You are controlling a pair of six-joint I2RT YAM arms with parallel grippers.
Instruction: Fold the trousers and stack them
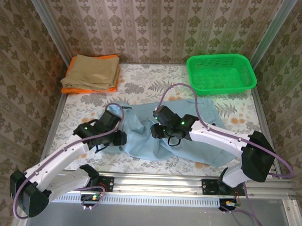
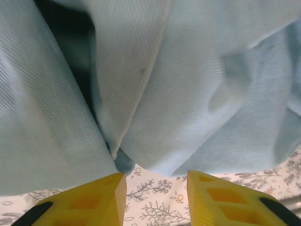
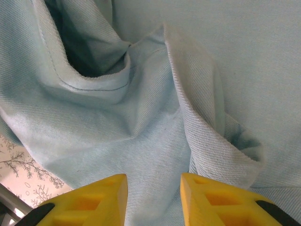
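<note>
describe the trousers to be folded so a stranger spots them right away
Start at the floral table and look to its middle. The trousers lie crumpled there, plain light sky-blue, unlike the folded tan trousers on orange cloth at the far left corner.

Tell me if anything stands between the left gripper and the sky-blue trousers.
Nothing visible does. In the left wrist view the left gripper, jaws apart, faces the trousers directly, with just bare patterned table in the gap before the cloth's edge.

A robot lab booth; wallpapered panels (image 1: 159,24) sit in aluminium framing (image 1: 50,22). A metal rail (image 1: 158,182) edges the floral tabletop (image 1: 142,88).
</note>
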